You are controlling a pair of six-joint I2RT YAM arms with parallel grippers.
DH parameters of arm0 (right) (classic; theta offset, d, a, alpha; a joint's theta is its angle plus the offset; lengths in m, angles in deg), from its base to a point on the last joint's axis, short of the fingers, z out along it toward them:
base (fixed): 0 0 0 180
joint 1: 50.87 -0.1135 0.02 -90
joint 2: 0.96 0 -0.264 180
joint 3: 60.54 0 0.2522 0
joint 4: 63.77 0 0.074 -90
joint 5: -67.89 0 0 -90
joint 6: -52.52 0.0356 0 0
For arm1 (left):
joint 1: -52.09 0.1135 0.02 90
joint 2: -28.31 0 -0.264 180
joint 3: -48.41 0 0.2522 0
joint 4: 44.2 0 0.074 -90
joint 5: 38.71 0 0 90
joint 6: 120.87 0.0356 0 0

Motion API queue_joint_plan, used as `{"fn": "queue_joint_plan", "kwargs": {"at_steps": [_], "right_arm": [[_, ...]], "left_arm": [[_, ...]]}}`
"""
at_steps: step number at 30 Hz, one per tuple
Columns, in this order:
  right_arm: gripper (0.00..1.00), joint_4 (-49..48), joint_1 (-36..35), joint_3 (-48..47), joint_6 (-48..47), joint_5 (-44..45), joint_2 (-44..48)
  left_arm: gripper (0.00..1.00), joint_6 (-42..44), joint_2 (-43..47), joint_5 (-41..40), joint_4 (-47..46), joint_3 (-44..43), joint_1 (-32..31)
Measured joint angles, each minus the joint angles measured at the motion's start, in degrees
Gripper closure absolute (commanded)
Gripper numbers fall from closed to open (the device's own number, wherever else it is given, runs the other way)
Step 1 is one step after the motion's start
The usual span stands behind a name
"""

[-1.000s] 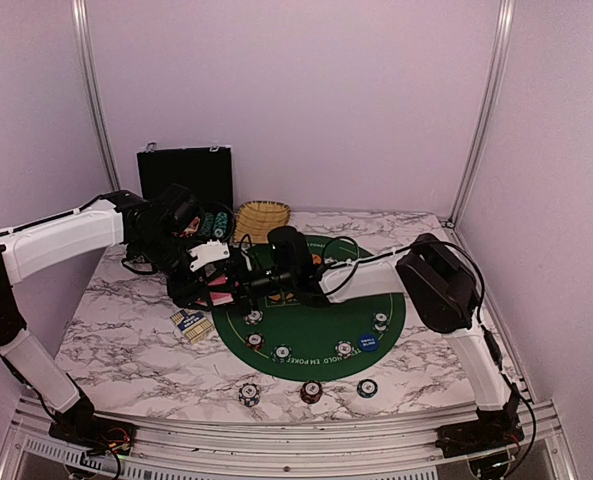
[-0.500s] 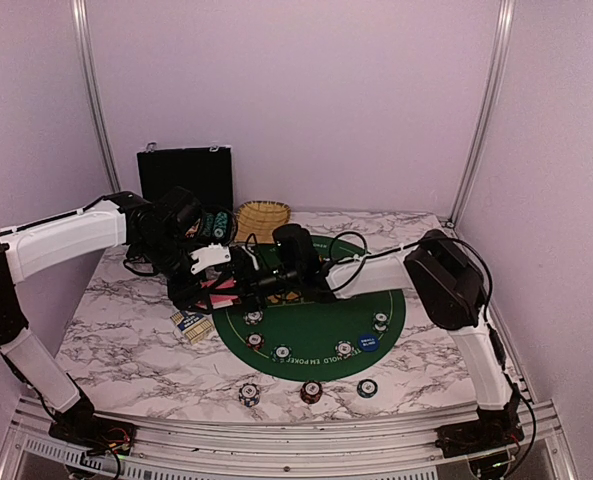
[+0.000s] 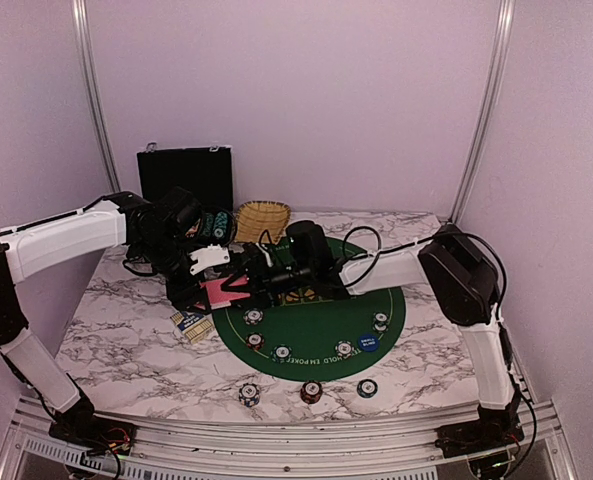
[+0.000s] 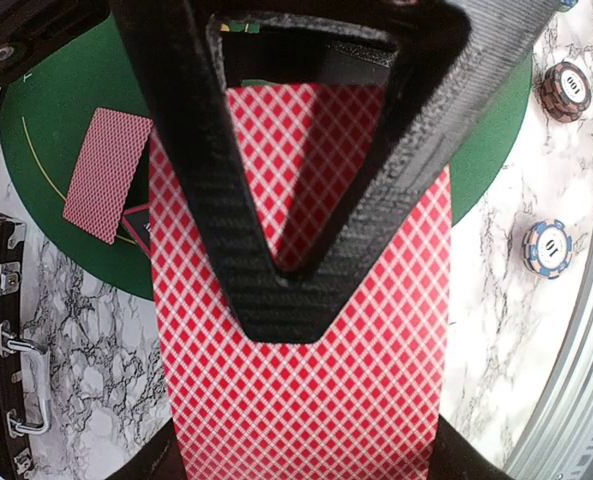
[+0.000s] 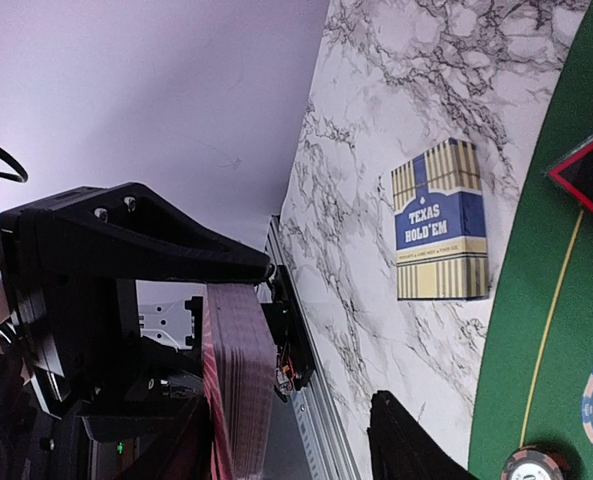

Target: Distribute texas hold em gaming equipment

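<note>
Left gripper [image 3: 202, 282] fingers clamped on both side edges of the deck of pink-red-backed cards [image 4: 306, 400], held above the marble table [image 3: 126, 340] by the green mat [image 3: 316, 345] left rim; right gripper [image 3: 261, 280] fingers [image 5: 406, 445] partly spread at the deck's edge, contact unclear.

Bright, even light with soft, faint shadows.
</note>
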Motion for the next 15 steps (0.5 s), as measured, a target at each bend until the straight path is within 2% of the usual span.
{"fn": "queue_joint_plan", "kwargs": {"at_steps": [4, 10, 13, 15], "right_arm": [[0.41, -0.94, 0.26, 1.16, 0.76, -0.04, 0.26], [0.41, -2.54, 0.42, 2.45, 2.32, -0.28, 1.11], [0.44, -3.8, 0.46, 3.74, 3.13, -0.48, 2.38], [0.5, -4.28, 0.59, 4.48, 3.39, -0.55, 3.28]], "left_arm": [[1.0, 0.0, 0.0, -0.13, 0.0, 0.0, 0.0], [1.0, 0.0, 0.0, -0.39, 0.0, 0.0, 0.0], [1.0, 0.0, -0.02, -0.42, 0.0, 0.0, 0.0], [1.0, 0.0, 0.0, -0.44, 0.0, 0.0, 0.0]]}}
